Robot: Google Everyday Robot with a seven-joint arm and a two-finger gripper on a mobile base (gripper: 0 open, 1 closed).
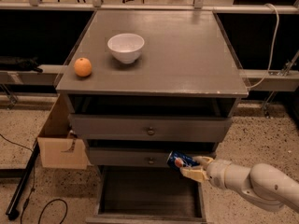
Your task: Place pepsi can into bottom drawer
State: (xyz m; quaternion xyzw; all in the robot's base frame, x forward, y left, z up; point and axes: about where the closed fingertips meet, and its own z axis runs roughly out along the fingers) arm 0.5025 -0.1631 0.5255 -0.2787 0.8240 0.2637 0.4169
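The pepsi can is blue with a red-white-blue logo and lies tilted on its side in my gripper. The gripper is shut on the can, its cream fingers above and below the can's right end. My white arm comes in from the lower right. The can hangs in front of the middle drawer's face, above the right part of the bottom drawer, which is pulled out and shows its dark flat floor.
A white bowl and an orange fruit sit on the grey cabinet top. Two upper drawers with small round knobs are pushed in. A cardboard box stands at the cabinet's left. Cables lie on the speckled floor.
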